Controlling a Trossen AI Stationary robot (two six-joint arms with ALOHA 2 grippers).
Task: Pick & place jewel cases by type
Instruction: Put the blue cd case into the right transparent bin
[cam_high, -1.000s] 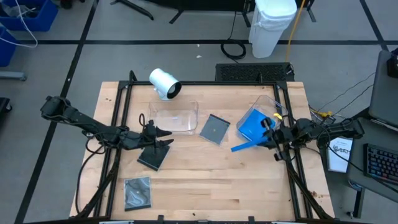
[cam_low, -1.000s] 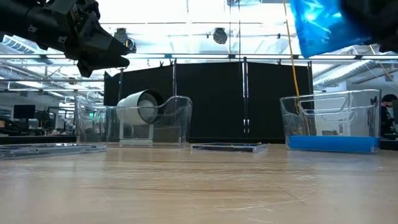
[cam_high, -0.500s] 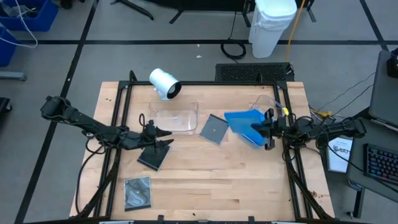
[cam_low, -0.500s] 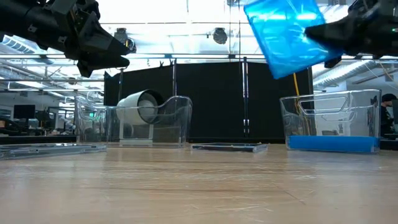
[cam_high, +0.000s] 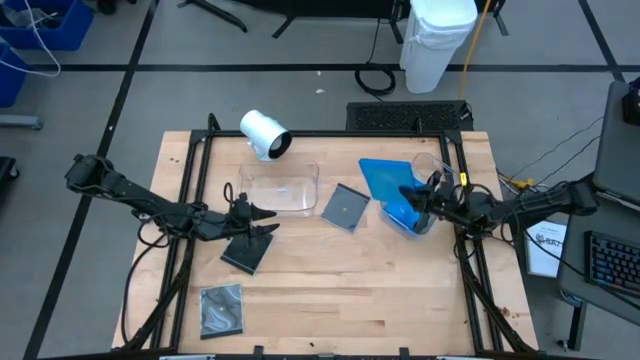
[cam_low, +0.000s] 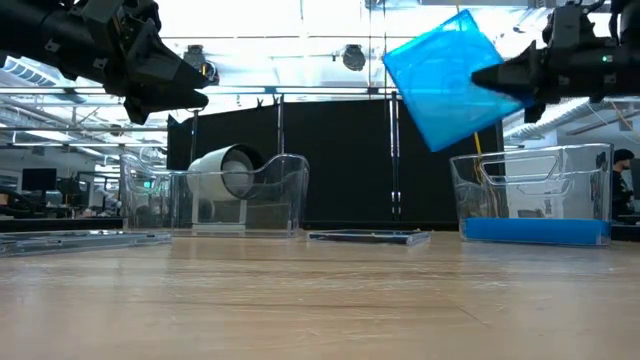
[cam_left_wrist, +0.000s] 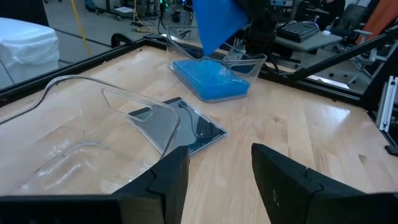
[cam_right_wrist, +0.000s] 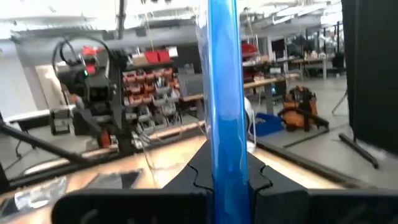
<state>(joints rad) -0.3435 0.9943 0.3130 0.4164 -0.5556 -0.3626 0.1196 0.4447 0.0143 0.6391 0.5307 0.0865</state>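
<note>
The right gripper (cam_high: 418, 197) is clenched on the edge of a blue jewel case (cam_high: 388, 178), holding it in the air, tilted, at about 3 o'clock on the desk (cam_high: 330, 290). In the low view the blue case (cam_low: 446, 80) hangs corner-down above the right clear tray (cam_low: 532, 195), and the right wrist view shows it edge-on (cam_right_wrist: 222, 87) between that gripper's two dark fingers (cam_right_wrist: 197, 168).

A second blue case (cam_low: 533, 231) lies flat in the bottom of the right tray; the left wrist view shows it there too (cam_left_wrist: 211, 79), with the tray's wall (cam_left_wrist: 249, 64) around it. I cannot tell whether more than one blue case is stacked in it.

A dark case (cam_high: 345, 207) lies flat on the desk near the centre, between the two trays and just beside the left clear tray (cam_high: 281, 190). Another dark case (cam_high: 248, 251) lies at about 8 o'clock, under the left gripper. A third, grey and clear (cam_high: 222, 309), sits near the 7 o'clock corner, close to the one under the left gripper.

The left gripper (cam_high: 268, 221) hovers at about 9 o'clock, just in front of the left tray, its fingers (cam_left_wrist: 165, 180) released and spread with nothing between them.

A white cylinder (cam_high: 264, 135) lies on its side at about 11 o'clock, just behind the left tray.
</note>
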